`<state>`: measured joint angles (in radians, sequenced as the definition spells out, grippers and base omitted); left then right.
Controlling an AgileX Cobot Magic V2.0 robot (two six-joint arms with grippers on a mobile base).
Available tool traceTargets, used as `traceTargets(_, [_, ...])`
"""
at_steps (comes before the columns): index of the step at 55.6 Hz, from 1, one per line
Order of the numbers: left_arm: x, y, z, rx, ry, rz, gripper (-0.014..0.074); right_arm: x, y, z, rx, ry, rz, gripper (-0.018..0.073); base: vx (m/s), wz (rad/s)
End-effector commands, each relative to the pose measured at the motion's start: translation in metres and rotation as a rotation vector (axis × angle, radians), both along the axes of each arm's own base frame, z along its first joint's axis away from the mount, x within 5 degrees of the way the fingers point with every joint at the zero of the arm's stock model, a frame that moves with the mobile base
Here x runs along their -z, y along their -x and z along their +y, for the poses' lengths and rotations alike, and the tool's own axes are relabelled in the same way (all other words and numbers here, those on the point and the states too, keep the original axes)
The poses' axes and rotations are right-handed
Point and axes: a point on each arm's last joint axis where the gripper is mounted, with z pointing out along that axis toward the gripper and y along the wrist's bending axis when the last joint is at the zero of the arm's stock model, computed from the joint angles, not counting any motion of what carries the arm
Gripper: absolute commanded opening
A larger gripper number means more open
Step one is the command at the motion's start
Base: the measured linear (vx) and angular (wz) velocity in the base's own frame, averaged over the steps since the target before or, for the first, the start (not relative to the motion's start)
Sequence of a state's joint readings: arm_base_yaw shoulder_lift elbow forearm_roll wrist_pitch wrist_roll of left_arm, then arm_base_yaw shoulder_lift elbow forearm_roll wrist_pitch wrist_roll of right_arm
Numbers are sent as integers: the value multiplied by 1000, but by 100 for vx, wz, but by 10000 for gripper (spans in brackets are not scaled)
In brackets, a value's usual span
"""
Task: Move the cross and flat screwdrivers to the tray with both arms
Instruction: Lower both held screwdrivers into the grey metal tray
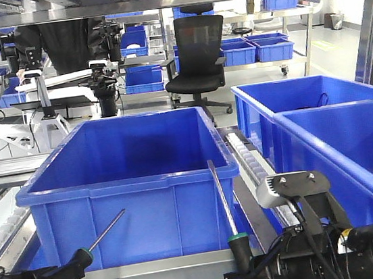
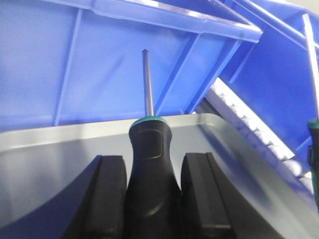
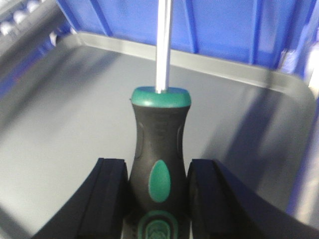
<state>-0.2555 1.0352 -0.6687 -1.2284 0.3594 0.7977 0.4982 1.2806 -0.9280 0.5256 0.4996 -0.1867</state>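
My left gripper (image 2: 152, 172) is shut on the black-and-green handle of one screwdriver (image 2: 150, 149); its thin shaft points up and away toward a blue bin. In the front view this screwdriver (image 1: 94, 246) sits low at the left. My right gripper (image 3: 157, 177) is shut on the handle of the other screwdriver (image 3: 160, 144), which shows in the front view (image 1: 226, 209) with its shaft rising against the bin wall. Both are held well above the grey metal tray (image 3: 60, 124), which also shows in the left wrist view (image 2: 60, 159). The screwdriver tips are too small to tell apart.
A deep blue bin (image 1: 128, 187) stands right behind the tray. Two more blue bins (image 1: 321, 130) stand at the right, beyond a roller rail (image 1: 250, 159). An office chair (image 1: 197, 56), shelving with blue bins and other robot arms are farther back.
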Motion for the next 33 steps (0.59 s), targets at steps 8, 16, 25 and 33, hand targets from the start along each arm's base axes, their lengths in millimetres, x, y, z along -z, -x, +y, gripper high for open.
traceTargets(8, [-11,3,-5,16,106,30,3,-9,-6,6,31,-82,11,-8,0,0])
traceTargets(16, [9,10,-3,-10,134,117,3,-1,-8,9,23,-82,70,-8,0,0])
traceTargets(25, [23,9,3,-84,124,128,3,5,-11,12,23,-75,96,-8,0,0])
traceTargets(33, [23,7,4,-101,107,116,4,14,-16,15,30,-73,130,-7,0,0])
